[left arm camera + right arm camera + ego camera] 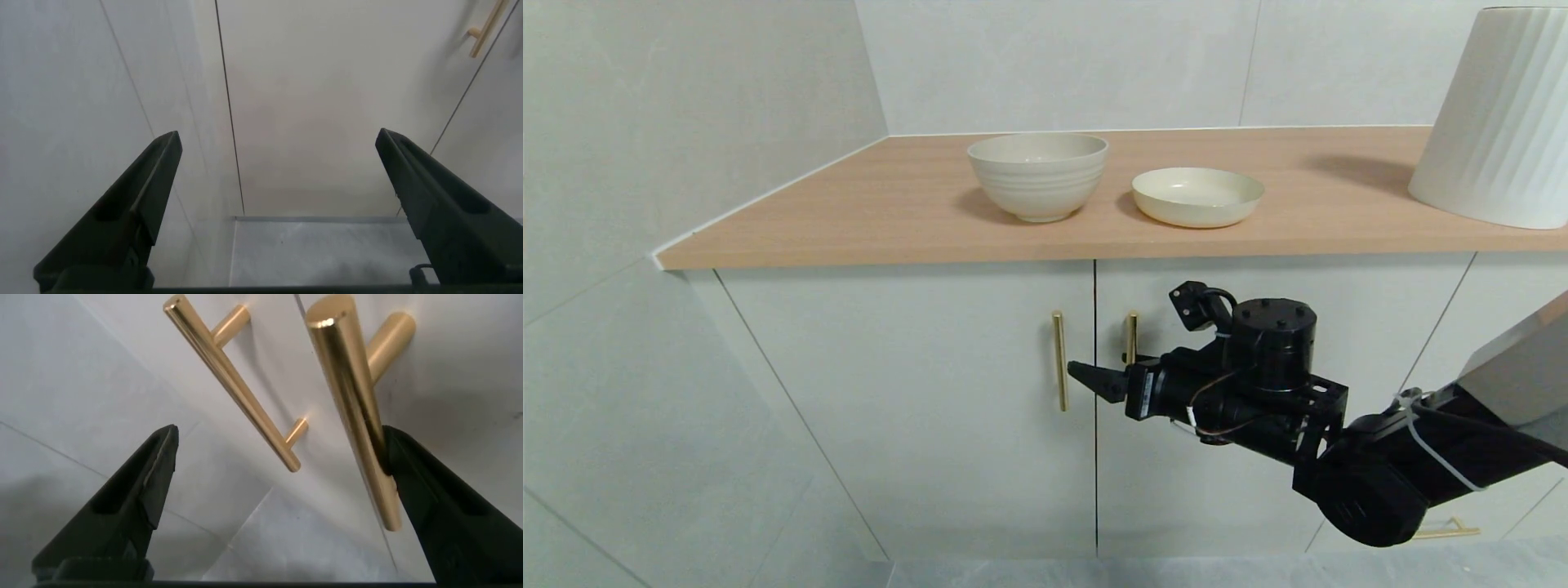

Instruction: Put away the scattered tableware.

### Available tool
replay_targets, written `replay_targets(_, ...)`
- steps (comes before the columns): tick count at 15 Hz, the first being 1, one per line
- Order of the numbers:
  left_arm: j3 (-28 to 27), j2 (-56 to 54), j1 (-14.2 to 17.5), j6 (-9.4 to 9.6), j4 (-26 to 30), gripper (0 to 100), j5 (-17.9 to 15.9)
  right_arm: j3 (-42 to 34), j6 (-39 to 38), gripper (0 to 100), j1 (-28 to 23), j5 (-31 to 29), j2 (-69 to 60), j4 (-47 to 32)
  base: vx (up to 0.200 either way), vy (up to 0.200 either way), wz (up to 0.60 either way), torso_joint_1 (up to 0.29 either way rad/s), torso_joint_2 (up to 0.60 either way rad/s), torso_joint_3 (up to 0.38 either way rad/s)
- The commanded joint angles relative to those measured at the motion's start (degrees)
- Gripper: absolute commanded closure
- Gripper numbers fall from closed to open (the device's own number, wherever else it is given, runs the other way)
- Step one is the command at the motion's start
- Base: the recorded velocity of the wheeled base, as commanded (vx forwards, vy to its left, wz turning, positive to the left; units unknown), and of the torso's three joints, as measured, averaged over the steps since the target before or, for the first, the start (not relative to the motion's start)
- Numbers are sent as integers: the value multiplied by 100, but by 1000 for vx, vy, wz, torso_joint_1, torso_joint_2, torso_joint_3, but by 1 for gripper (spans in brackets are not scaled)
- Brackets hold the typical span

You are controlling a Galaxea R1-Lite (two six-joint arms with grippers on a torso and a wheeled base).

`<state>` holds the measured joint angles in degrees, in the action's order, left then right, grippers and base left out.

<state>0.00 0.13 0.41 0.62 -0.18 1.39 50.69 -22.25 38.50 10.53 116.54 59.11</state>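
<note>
1. Head view: a deep cream bowl (1037,175) stood on the wooden countertop (849,220), with a shallow cream dish (1197,196) just beside it at its 3 o'clock, the two apart. A ribbed white shade (1499,122) sat well off at the dish's 3 o'clock. Below the counter, at the dish's 6 o'clock, the right gripper (1107,371) was level with the two gold handles on the shut cabinet doors (915,408). One dark finger pointed toward the left door's handle (1059,359) at its 9 o'clock, and the right door's handle (1131,335) was partly hidden behind the gripper.

2. Left wrist view: the left gripper (278,204) had its fingers (139,204) spread wide with nothing between them. It faced a pale cabinet panel (327,106), a strip of grey floor (319,253) and one gold handle (486,28) far off.

3. Right wrist view: the right gripper (278,498) was spread open. The right door's handle (355,408) lay within the gap, close against one finger (433,506). The left door's handle (233,384) was farther off, and nothing was clamped.
</note>
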Motion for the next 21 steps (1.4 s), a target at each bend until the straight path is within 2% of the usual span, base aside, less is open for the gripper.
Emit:
replay_targets(1,0,4,2,-1,-8,0,2,2,-43,0,44,10,18,13,0,0,0,0,0,0)
replay_targets(8,0,4,2,-1,-8,0,2,-138,-324,0,211,89,-255,-31,0,0,0,0,0,0)
replay_targets(13,0,4,2,-9,-8,0,2,-630,-324,0,228,722,-835,-40,0,0,0,0,0,0)
replay_targets(17,0,4,2,-9,-8,0,2,-1175,-324,0,237,968,-1424,-40,0,0,0,0,0,0)
replay_targets(19,0,4,2,-9,-8,0,2,-1509,-324,0,290,1320,-1740,-40,0,0,0,0,0,0)
replay_targets(21,0,4,2,-1,-8,0,2,-1747,-324,0,448,1355,-1925,-40,0,0,0,0,0,0)
